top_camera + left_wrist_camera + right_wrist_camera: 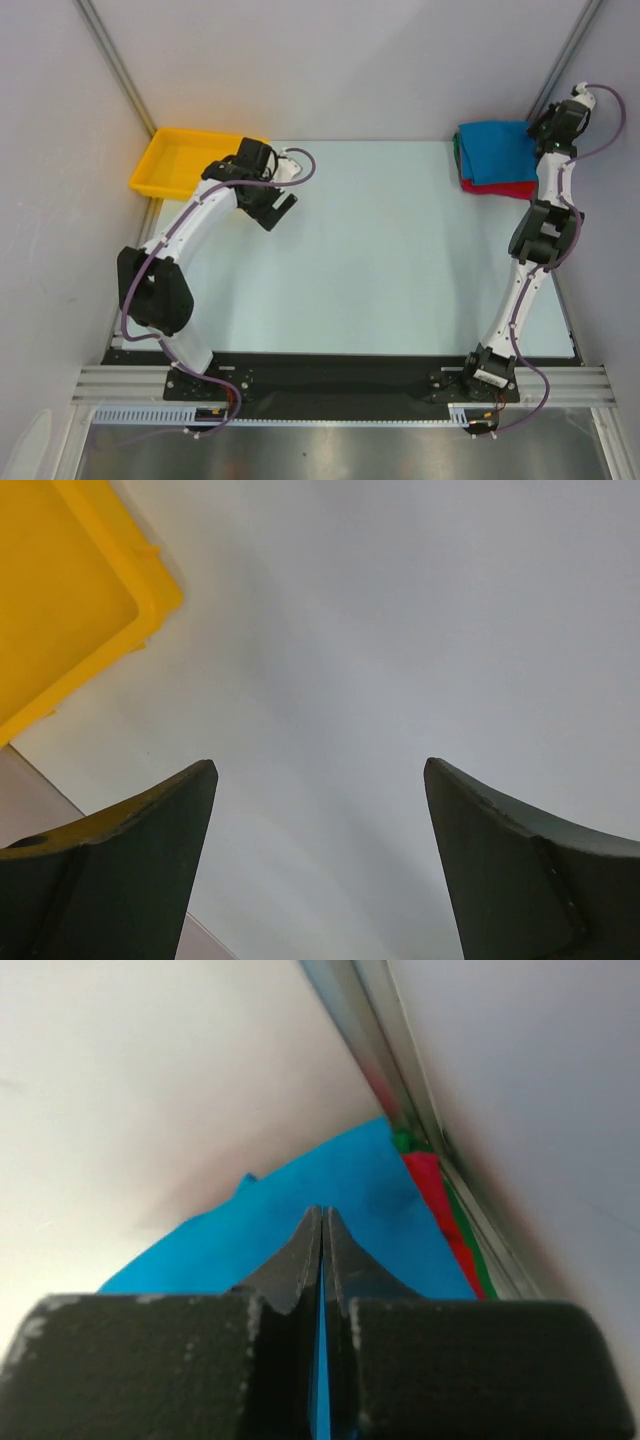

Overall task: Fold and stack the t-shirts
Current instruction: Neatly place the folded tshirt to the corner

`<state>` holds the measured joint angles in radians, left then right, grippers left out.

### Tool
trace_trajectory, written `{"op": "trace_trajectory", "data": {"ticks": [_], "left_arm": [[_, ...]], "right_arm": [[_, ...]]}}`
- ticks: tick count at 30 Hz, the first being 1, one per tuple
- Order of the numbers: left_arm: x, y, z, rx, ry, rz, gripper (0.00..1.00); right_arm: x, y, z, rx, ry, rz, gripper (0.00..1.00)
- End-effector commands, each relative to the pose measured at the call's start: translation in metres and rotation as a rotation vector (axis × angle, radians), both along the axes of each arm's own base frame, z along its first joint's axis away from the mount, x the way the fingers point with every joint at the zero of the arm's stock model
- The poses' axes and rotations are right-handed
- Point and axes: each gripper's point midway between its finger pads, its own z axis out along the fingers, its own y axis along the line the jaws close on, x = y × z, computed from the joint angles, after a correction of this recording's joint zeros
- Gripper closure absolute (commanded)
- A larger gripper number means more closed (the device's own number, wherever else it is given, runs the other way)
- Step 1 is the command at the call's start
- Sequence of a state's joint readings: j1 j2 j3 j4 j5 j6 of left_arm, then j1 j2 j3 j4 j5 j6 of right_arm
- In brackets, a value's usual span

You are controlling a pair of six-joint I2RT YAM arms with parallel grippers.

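The stack of folded cloth t-shirts (493, 160) lay in the far right corner of the pale table (400, 270). The bright blue shirt (495, 148) was on top, the red shirt (500, 189) under it, and a thin green shirt (459, 158) showed at the left edge. The right gripper (322, 1222) sat over the stack's right side, its jaws pressed together in the air above the blue cloth. Whether a fold was caught between them could not be told. The left gripper (320, 772) hung spread wide, holding nothing, near the yellow plastic tray (150, 165).

If cloth was nipped, raising that arm would likely drag the top shirt askew and spoil the stack.

Only the right wrist view showed the closed fingertips and a blue sliver between them. Only the overhead view showed the two arms well apart.
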<state>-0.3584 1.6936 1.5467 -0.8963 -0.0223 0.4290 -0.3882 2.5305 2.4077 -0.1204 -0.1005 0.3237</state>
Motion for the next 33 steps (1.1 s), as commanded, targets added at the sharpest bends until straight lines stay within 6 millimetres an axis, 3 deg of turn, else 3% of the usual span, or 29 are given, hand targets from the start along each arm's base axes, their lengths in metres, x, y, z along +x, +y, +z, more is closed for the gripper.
{"op": "trace_trajectory", "data": {"ticks": [1, 3, 10, 11, 17, 20, 22, 25, 31, 32, 33], "left_arm": [[0.004, 0.003, 0.019, -0.017, -0.054, -0.009, 0.09], [0.003, 0.007, 0.017, -0.008, -0.047, -0.001, 0.09], [0.008, 0.021, 0.011, 0.026, -0.037, 0.03, 0.09], [0.009, 0.023, 0.01, 0.031, -0.037, 0.033, 0.09], [0.012, 0.027, 0.004, 0.051, -0.022, 0.041, 0.09], [0.016, 0.029, 0.002, 0.061, -0.02, 0.045, 0.09], [0.019, 0.03, 0.004, 0.063, -0.026, 0.048, 0.09], [0.019, 0.034, 0.002, 0.067, -0.019, 0.055, 0.09], [0.022, 0.034, 0.006, 0.052, -0.025, 0.063, 0.09], [0.022, 0.033, 0.008, 0.043, -0.027, 0.064, 0.09], [0.021, 0.032, 0.011, 0.036, -0.032, 0.063, 0.09]], "right_arm": [[0.02, 0.0, -0.012, 0.051, -0.088, 0.02, 1.0], [0.026, -0.004, -0.006, 0.063, -0.123, 0.004, 1.0], [0.044, -0.009, -0.029, 0.112, -0.218, -0.034, 1.0], [0.047, -0.009, -0.04, 0.115, -0.213, -0.035, 1.0], [0.055, -0.009, -0.008, 0.026, -0.344, -0.055, 1.0], [0.059, -0.008, -0.008, -0.011, -0.362, -0.073, 1.0], [0.061, -0.011, -0.023, 0.0, -0.355, -0.077, 1.0], [0.059, -0.022, -0.026, -0.013, -0.353, -0.124, 1.0], [0.056, -0.018, 0.0, -0.071, -0.345, -0.087, 1.0], [0.054, -0.01, 0.025, -0.09, -0.371, -0.055, 1.0], [0.053, -0.008, 0.033, -0.1, -0.373, -0.053, 1.0]]}}
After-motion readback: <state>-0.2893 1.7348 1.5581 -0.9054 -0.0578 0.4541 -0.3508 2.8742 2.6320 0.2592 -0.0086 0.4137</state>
